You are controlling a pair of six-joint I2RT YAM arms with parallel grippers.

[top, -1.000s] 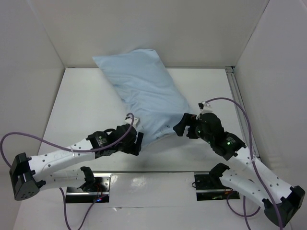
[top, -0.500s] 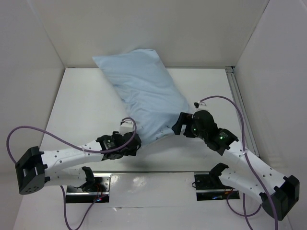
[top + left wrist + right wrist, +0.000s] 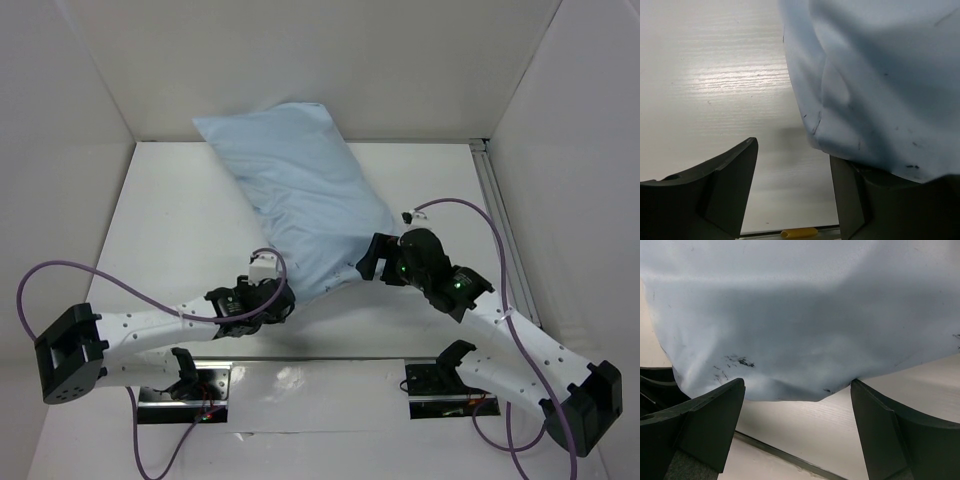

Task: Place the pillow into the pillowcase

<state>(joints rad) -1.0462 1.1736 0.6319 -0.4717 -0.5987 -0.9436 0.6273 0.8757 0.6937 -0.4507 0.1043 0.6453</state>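
The pillowcase is seen lying slantwise on the white table, with its far end reaching the back wall and its near end pointed toward the arms. It is puffed out full rather than flat. The pillow is hidden in every view, so nothing beyond that plumpness can be told of it.

The left gripper is placed at the near left corner of the case, low over the table. In the left wrist view its fingers are held wide apart and nothing is pinched. The blue hem is draped over the tip of the finger on the right of that view, and bare table is shown in most of the gap.

The right gripper is set against the near right edge of the case. In the right wrist view its fingers are likewise spread wide, and the hem is hung just ahead of the gap, gripped by neither finger. Small dark smudges are seen on the cloth there.

A purple cable is looped beside the left arm. A small yellow piece is glimpsed at the bottom of the left wrist view.
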